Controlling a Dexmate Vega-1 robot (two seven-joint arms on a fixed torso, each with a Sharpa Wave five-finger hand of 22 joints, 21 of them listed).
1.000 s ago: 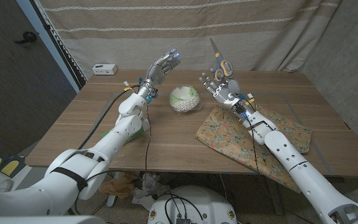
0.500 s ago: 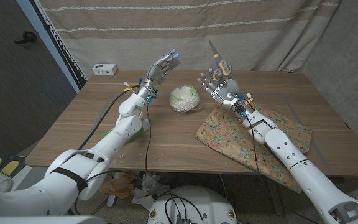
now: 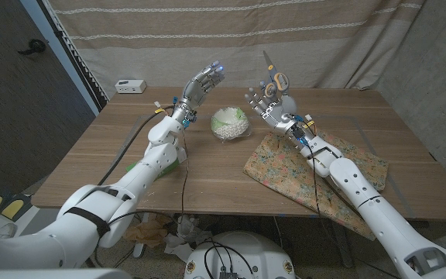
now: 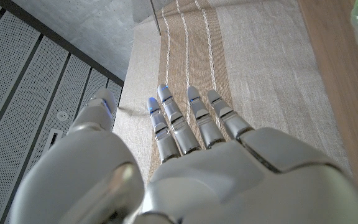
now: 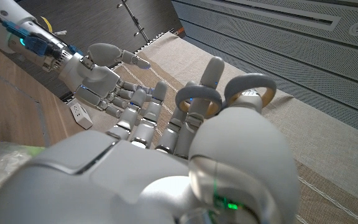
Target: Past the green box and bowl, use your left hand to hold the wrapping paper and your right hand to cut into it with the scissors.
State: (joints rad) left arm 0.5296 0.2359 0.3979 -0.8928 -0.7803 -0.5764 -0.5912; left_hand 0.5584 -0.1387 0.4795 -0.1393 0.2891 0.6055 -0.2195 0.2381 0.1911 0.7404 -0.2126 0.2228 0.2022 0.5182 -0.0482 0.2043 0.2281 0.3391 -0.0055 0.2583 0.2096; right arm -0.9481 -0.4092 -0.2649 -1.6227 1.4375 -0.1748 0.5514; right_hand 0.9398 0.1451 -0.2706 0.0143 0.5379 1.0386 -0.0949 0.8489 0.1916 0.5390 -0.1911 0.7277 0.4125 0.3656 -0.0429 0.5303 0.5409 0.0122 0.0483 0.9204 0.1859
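We saw the right hand raised above the bench, gripping the orange-and-grey-handled scissors with the blades pointing up; the left hand was held up empty, its fingers straight and slightly apart. The floral wrapping paper lay on the bench under the right arm, just beside the bowl, with a strip of the green box showing beneath the left arm.

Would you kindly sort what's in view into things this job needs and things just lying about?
Job: wrapping paper, scissors held by right hand, left hand, bowl, green box.
Lying about: white device, curtain.
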